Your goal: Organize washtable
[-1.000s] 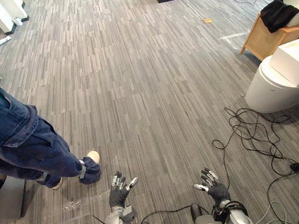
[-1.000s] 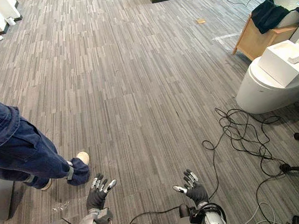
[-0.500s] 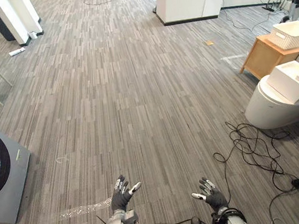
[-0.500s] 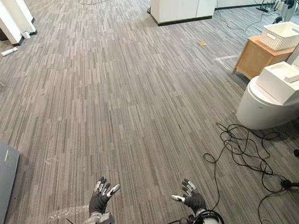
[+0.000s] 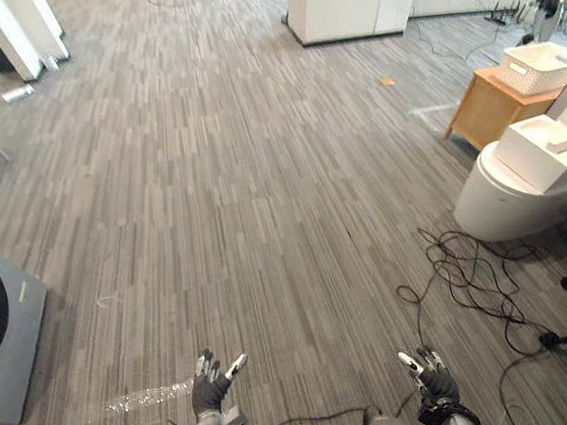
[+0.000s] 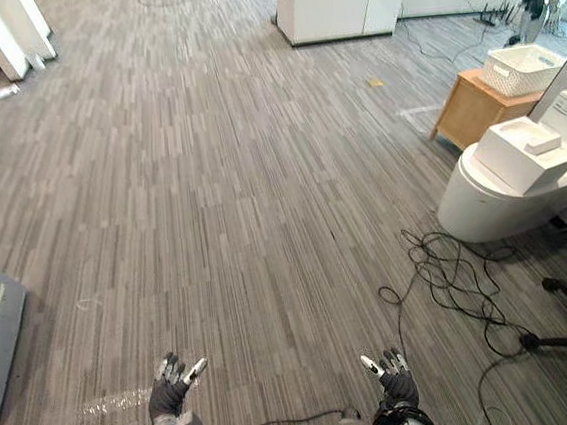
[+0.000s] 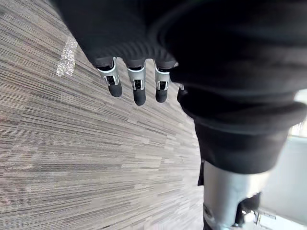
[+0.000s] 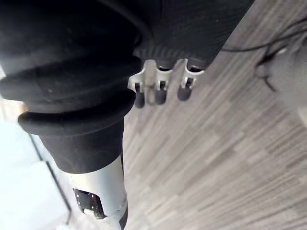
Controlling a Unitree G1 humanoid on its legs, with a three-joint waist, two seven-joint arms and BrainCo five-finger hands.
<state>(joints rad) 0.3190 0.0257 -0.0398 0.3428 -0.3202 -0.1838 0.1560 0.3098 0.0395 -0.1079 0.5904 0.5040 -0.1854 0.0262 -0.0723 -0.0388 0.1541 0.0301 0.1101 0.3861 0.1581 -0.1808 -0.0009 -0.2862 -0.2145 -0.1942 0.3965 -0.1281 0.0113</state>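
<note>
Which fixture is serving as the washtable cannot be told for certain. The likeliest candidates are standing together at the robot's far right: a low wooden stand (image 5: pixel 483 111) carrying a white basket (image 5: pixel 541 65) and, nearer, a rounded white fixture (image 5: pixel 499 207) with a white box (image 5: pixel 537 151) lying on its top. Both are standing well apart from either hand, ahead and to the right, so the right hand (image 5: pixel 437 389) is judged the nearer of the two. A tangle of black cables (image 5: pixel 463 278) is lying on the striped grey floor (image 5: pixel 260 175) between that hand and the white fixture, and would probably need stepping round. The right hand is hanging low with fingers straight and spread, grasping nothing. The left hand (image 5: pixel 211 386) is likewise released and empty, hanging near a shiny patch of tape (image 5: pixel 131 400). A grey machine (image 5: pixel 9 334) with a dark round door is standing at the far left, away from the likely work. The coming move is judged to be a walk and turn rightward rather than a reach.
</note>
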